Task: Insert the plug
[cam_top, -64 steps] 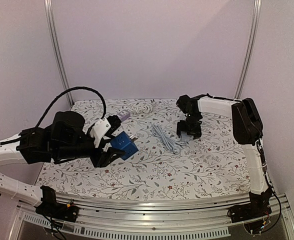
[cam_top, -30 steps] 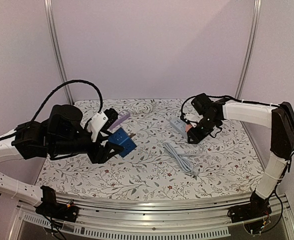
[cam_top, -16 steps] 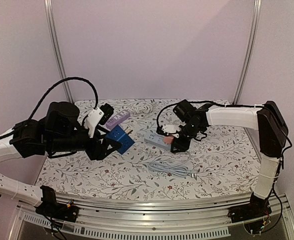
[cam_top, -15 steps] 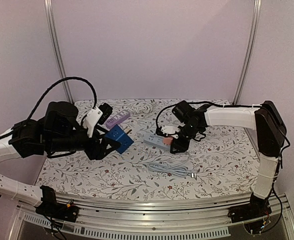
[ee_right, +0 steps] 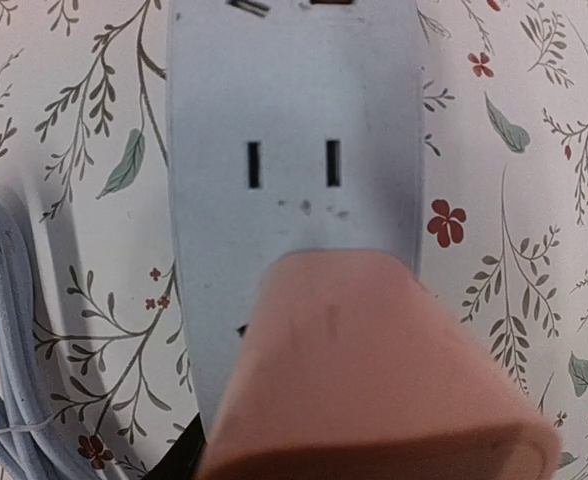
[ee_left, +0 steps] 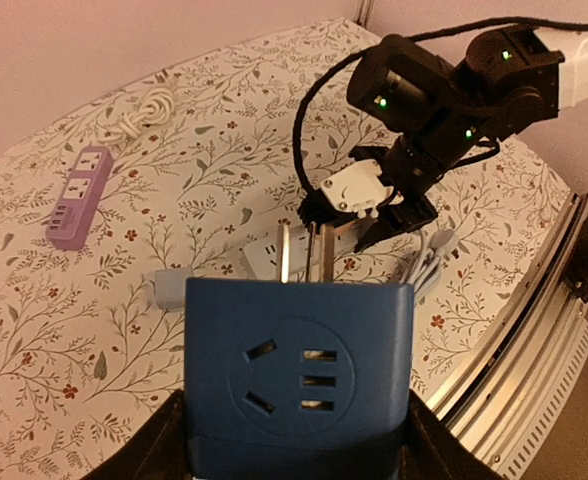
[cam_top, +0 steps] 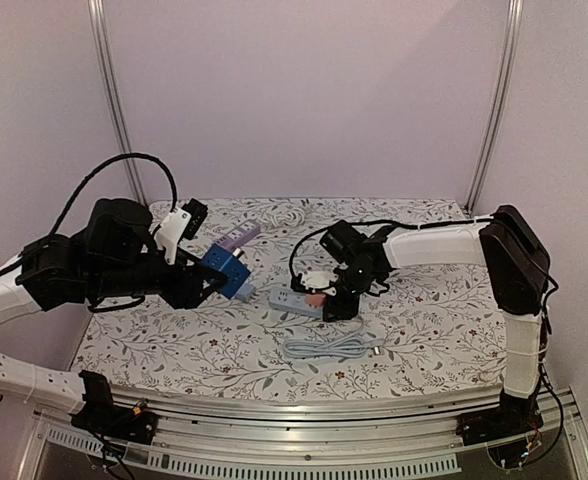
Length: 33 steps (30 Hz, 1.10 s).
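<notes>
A blue plastic cube adapter (ee_left: 299,390) fills the near foreground, clamped at its sides between the dark fingers (ee_left: 159,445) of the left gripper (ee_left: 296,450). Its round socket face is turned to the lens and its metal prongs (ee_left: 306,255) stick out past its far edge. Just beyond the prongs a pale grey power strip (ee_left: 259,262) lies on the floral-patterned tablecloth (ee_left: 174,180), with the black right gripper (ee_left: 359,225) down on its right end and a bundle of grey cord (ee_left: 429,262) just beside it. Farther off to the left lie a purple power strip (ee_left: 78,196) and a coil of white cable (ee_left: 152,103), well apart from the rest.
</notes>
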Each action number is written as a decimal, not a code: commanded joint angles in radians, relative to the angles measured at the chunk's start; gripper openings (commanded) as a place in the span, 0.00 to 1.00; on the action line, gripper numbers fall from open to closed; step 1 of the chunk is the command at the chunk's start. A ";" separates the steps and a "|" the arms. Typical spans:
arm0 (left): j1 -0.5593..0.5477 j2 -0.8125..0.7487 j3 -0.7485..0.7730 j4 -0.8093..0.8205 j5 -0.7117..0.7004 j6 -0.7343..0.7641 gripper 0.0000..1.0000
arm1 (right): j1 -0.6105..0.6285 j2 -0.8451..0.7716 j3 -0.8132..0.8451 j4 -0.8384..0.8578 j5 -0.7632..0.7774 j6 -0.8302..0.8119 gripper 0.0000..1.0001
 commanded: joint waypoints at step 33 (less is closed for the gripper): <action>0.467 0.256 0.161 0.081 0.680 -0.469 0.22 | 0.026 -0.221 0.052 0.169 0.033 0.250 0.99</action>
